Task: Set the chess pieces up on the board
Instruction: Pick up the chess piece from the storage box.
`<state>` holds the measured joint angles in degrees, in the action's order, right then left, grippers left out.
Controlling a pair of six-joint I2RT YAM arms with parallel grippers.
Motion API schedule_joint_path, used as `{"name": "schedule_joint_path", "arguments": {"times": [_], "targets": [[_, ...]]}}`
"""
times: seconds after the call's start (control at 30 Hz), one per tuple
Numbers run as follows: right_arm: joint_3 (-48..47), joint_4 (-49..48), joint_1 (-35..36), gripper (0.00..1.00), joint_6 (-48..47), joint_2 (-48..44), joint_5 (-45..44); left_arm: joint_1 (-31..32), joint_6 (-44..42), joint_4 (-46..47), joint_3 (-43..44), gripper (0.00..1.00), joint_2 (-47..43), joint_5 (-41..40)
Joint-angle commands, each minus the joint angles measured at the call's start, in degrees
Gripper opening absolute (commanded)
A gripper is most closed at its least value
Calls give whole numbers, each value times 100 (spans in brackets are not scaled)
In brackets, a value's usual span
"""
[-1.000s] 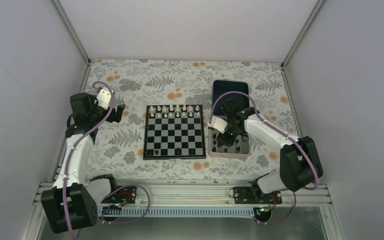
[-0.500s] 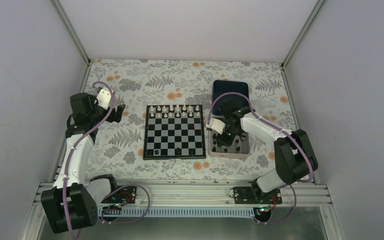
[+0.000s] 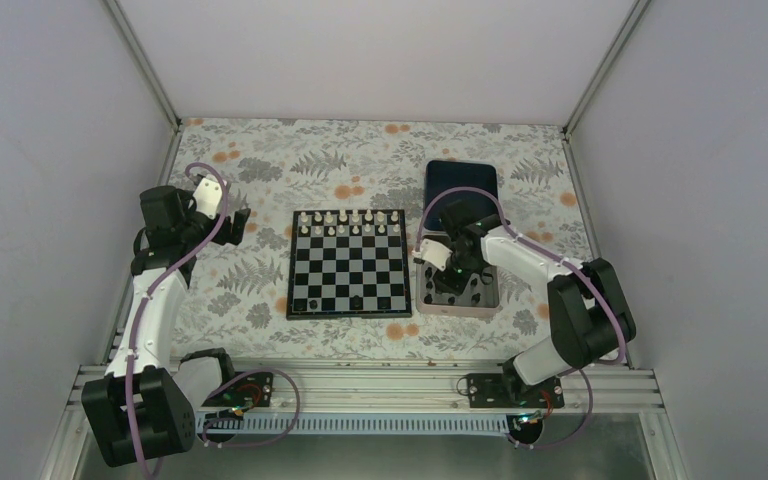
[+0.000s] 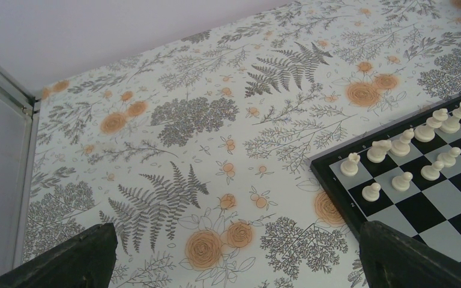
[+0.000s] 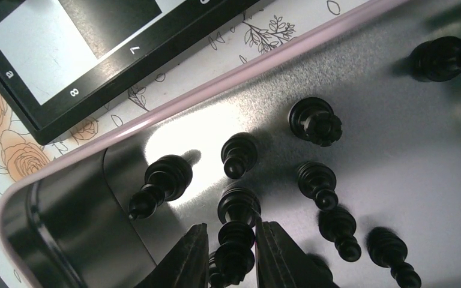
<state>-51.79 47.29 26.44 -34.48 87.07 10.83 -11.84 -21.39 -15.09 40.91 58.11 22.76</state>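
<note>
Most of the black pieces [image 5: 315, 120] aren't on the board [image 3: 349, 262] yet. They're sitting in the silver tray [image 5: 360, 66], which is just right of the board with a thin strip of tabletop [image 4: 156, 120] between them. In the right wrist view there's a handful of them on the shiny tray floor, all upright. There are also a few dark pieces on the board's near row.

The right claw [image 5: 233, 228] is down in the tray at the corner closest to the board. Its fingers [image 5: 189, 258] sit on either side of one black piece [image 5: 238, 204], really snug. I honestly can't tell if it's actually pinching it or just about touching.

The white pieces [image 4: 396, 150] are lined up on the board's two far rows. A blue tray [image 3: 460, 178] sits right of the board and further back, behind the silver one.

The left claw [image 4: 235, 227] is off to the left of the board, up over the flowery tabletop. Its fingers are spread wide and it's holding nothing.
</note>
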Motion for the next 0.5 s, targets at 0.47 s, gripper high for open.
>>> {"name": "schedule_joint_path", "arguments": {"times": [0.47], "targets": [[-481,501,48,9,122,-360,79,-27,46,46,-39,100,-120,80]]}}
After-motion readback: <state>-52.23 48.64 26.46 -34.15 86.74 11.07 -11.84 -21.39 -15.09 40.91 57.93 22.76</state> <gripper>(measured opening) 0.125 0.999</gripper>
